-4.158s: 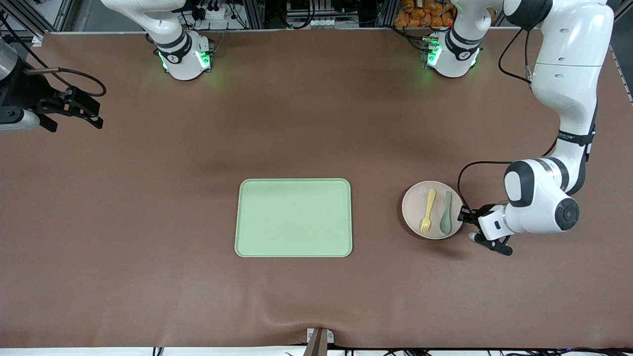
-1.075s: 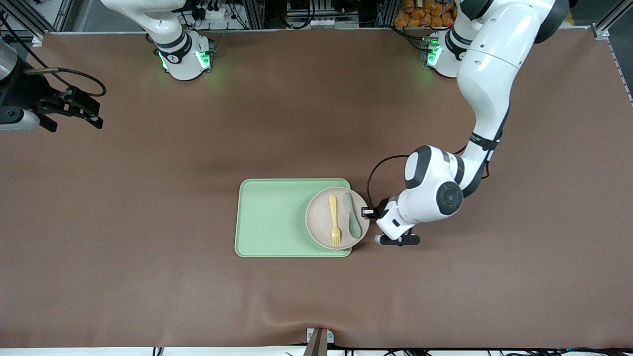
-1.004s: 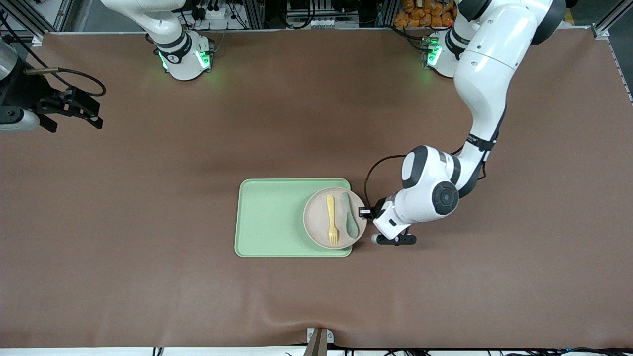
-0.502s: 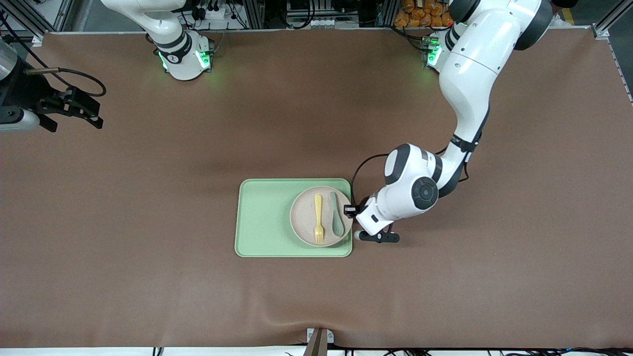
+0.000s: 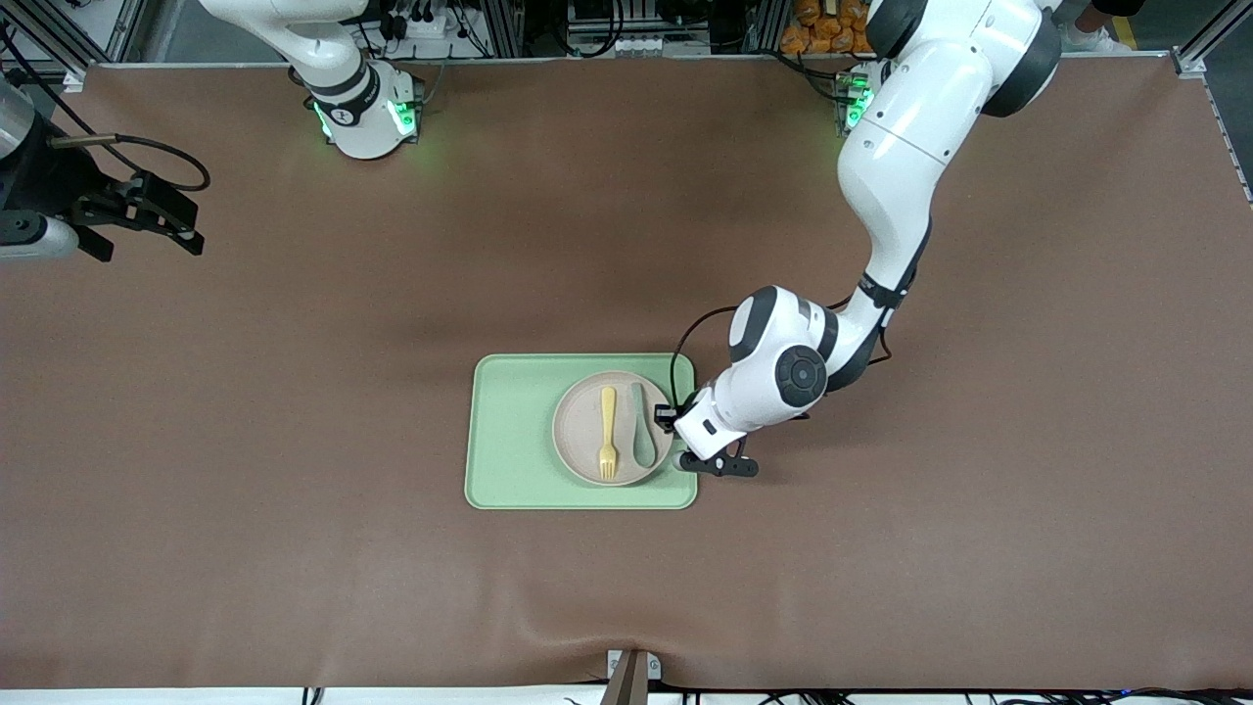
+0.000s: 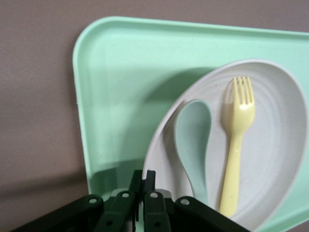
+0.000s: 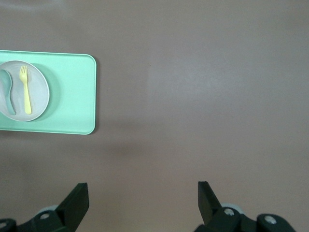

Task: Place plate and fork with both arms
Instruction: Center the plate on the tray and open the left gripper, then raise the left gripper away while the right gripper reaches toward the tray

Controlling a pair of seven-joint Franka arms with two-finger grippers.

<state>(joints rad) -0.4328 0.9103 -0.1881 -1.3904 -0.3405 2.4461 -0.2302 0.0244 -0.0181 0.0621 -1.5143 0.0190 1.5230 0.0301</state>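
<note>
The pale beige plate (image 5: 580, 431) hangs just over the green tray (image 5: 519, 431), above the tray's half toward the left arm's end, and casts a shadow on it. On the plate lie the yellow fork (image 5: 608, 446) and a grey-green spoon (image 5: 643, 439). My left gripper (image 5: 669, 416) is shut on the plate's rim beside the spoon. In the left wrist view its fingers (image 6: 144, 176) pinch the rim of the plate (image 6: 275, 159), with the fork (image 6: 236, 140) and spoon (image 6: 193, 140) close by. My right gripper (image 5: 147, 235) waits open over bare table at the right arm's end.
The brown mat covers the whole table. The right wrist view shows the right gripper (image 7: 142, 198) over bare mat, with the tray (image 7: 72, 96), plate (image 7: 38, 92) and fork (image 7: 25, 92) farther off. A metal bracket (image 5: 631, 671) sits at the table's near edge.
The left arm has carried the plate, with fork and spoon on it, from the tray's edge farther in over the tray toward the right arm's end. The right arm has not moved.
</note>
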